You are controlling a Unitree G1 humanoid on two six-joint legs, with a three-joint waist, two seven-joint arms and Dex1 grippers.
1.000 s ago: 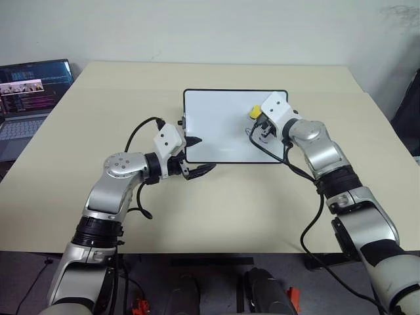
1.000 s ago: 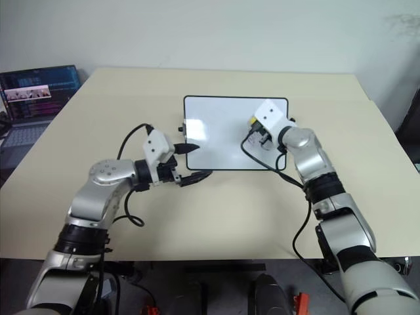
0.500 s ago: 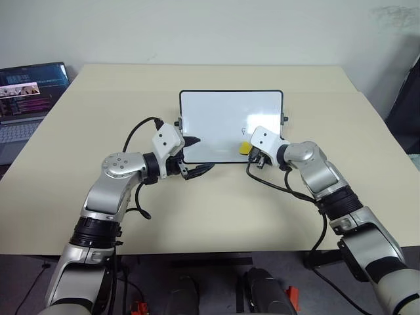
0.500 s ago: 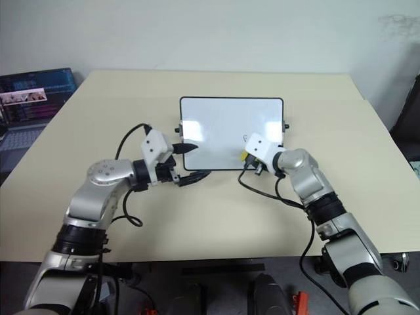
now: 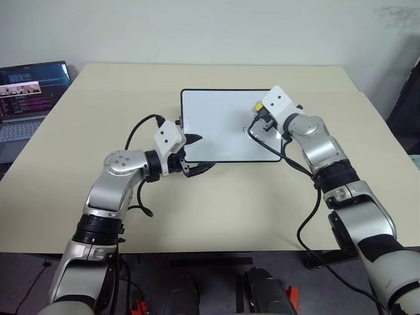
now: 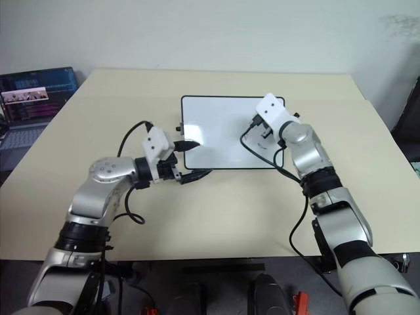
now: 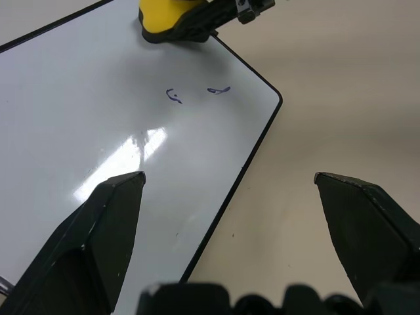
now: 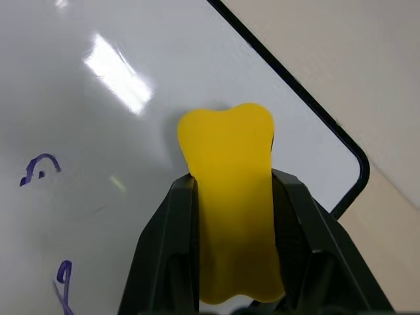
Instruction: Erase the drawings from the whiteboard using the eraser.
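The whiteboard (image 5: 216, 125) sits raised above the middle of the table. My right gripper (image 5: 260, 110) is shut on the yellow eraser (image 5: 258, 105), which presses on the board near its far right corner. The right wrist view shows the eraser (image 8: 233, 197) clamped between both fingers. Two small blue drawings (image 8: 38, 169) sit on the board beside it, also seen as drawings (image 7: 174, 96) in the left wrist view, nearer to me than the eraser (image 7: 167, 16). My left gripper (image 5: 197, 153) is open, its fingers straddling the board's near left corner.
An open laptop (image 5: 29, 92) stands at the far left edge of the beige table (image 5: 216, 203). Black cables loop from both wrists over the table near the board.
My right gripper swept the eraser toward the board's near edge, then back up to the far right corner. The left gripper stayed in place, open.
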